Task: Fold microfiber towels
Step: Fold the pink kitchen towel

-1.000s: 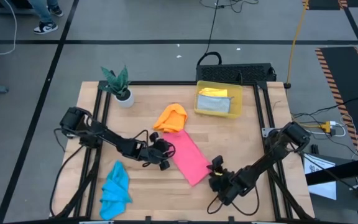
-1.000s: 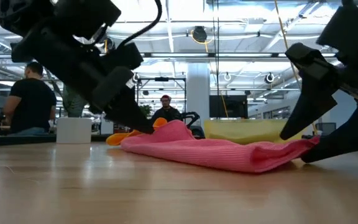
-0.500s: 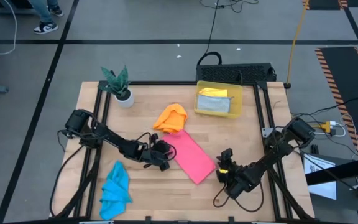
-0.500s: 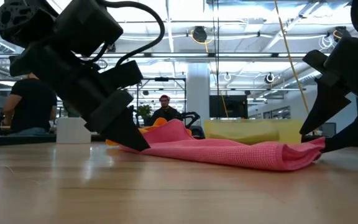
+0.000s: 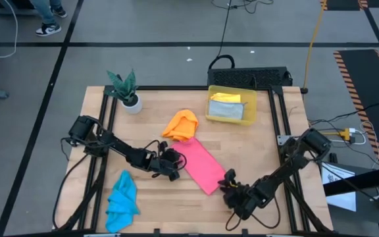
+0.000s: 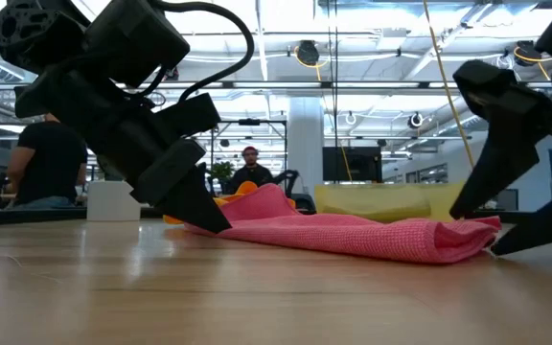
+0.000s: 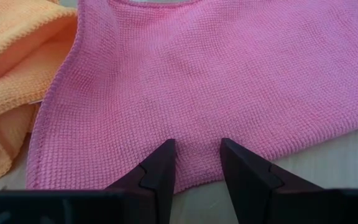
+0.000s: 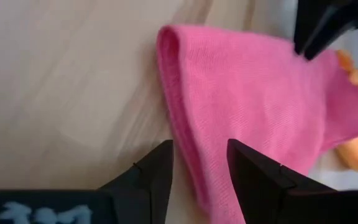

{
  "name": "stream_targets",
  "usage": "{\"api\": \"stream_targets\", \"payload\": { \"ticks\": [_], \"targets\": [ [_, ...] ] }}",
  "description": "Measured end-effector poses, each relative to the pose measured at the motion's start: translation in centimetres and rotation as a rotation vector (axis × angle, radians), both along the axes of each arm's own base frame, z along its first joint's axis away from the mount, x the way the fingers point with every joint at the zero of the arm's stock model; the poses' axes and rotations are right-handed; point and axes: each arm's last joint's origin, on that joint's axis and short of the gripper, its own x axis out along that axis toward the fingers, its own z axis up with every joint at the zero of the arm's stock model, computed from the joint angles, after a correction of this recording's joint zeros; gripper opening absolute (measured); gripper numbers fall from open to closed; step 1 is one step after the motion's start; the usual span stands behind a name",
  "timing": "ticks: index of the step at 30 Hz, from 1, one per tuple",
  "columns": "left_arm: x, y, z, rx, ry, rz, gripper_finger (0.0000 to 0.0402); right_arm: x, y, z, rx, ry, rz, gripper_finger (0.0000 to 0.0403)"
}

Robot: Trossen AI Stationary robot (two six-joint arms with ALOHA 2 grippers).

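A pink towel [image 5: 199,164], folded into a long strip, lies slantwise on the wooden table, one end against a bunched orange towel [image 5: 181,125]. My left gripper [image 5: 174,166] is open, and its fingertips are down on the pink towel's left edge. My right gripper [image 5: 227,186] is open at the strip's near right end, with a finger on either side of the rounded fold [image 8: 185,143]. A blue towel [image 5: 122,201] lies crumpled at the near left. A grey and a yellow towel lie in the yellow bin [image 5: 231,106]. My left gripper sets its open fingertips [image 7: 164,155] on the pink towel just inside its left edge [image 7: 194,177], slanting down from the table's left; the towel lies flat on the table under them. My right gripper: I cannot tell whether its fingers touch the fold between them.
A potted plant [image 5: 125,89] stands at the far left corner. The yellow bin sits at the far right. Bare wood lies between the blue towel and the pink one. People show in the room beyond the table.
My right gripper drew back from the pink towel's near right end toward the table's right edge, then came back, and its fingers now stand on either side of the fold. The towel's right end still stands up in a rounded fold. My left gripper sank a little onto the towel's left edge.
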Motion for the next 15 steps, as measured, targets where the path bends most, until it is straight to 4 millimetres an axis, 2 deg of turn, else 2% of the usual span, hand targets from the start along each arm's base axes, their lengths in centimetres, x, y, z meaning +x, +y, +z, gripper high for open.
{"api": "stream_targets", "payload": {
  "ticks": [6, 13, 15],
  "targets": [
    [0.0, 0.0, 0.0, 0.0, 0.0, 0.0, 0.0131, -0.4, -0.6, 0.0, -0.134, 0.014, -0.001, 0.0144],
    [0.0, 0.0, 0.0, 0.001, 0.004, -0.001, 0.0131, -1.6, -1.8, -0.4, -0.24, 0.129, -0.029, 0.0144],
    [0.0, 0.0, -0.1, 0.001, 0.005, -0.001, 0.0131, -1.7, -1.8, -0.5, -0.225, 0.178, -0.005, 0.0144]
  ]
}}
